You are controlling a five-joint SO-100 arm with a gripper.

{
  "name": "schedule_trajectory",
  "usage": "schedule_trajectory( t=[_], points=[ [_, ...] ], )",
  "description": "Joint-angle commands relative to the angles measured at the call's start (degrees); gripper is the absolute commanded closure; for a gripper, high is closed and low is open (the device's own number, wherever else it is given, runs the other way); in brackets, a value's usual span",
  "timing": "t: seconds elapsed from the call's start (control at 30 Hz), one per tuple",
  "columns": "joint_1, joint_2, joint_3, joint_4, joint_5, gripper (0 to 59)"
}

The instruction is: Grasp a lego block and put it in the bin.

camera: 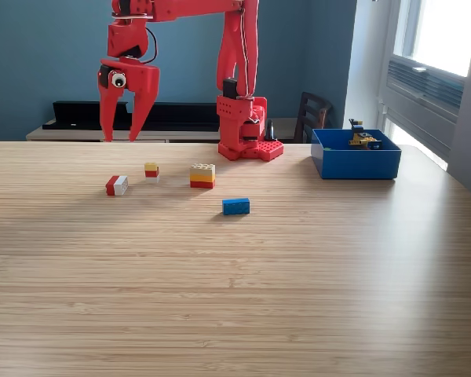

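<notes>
Jaws parted, empty, pointing down, hanging well above the desk (235,298) at the exterior view's left; gripper (120,138) belonged to a red arm (239,47) whose base (250,148) stood at the desk's far edge. Four blocks lay on the desk: red-white block (116,185) furthest to the view's left, roughly below the jaws but well apart from them; small yellow-red block (151,170) just to its right and a bit further back; bigger yellow-orange-red block (202,175) right of that; blue block (235,206) nearest the camera, right of the stack. Bin (355,161) sat at the view's right, near the far edge, right of the base, well apart from all loose blocks. Some yellow and dark pieces (362,138) showed inside it, too small to tell what exactly
</notes>
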Motion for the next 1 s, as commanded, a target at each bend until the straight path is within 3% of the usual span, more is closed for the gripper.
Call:
schedule_trajectory(
  t=[0.03, 0.23, 0.5, 1.0],
  points=[
    [0.09, 7.56, 4.83, -0.26, 0.44, 43.8],
    [-0.18, 10.02, 14.77, -4.04, -0.44, 45.4],
    [-0.18, 11.34, 20.92, -6.06, -1.93, 46.3],
    [-0.18, 10.55, 17.93, -8.53, -3.69, 39.2]
  ],
)
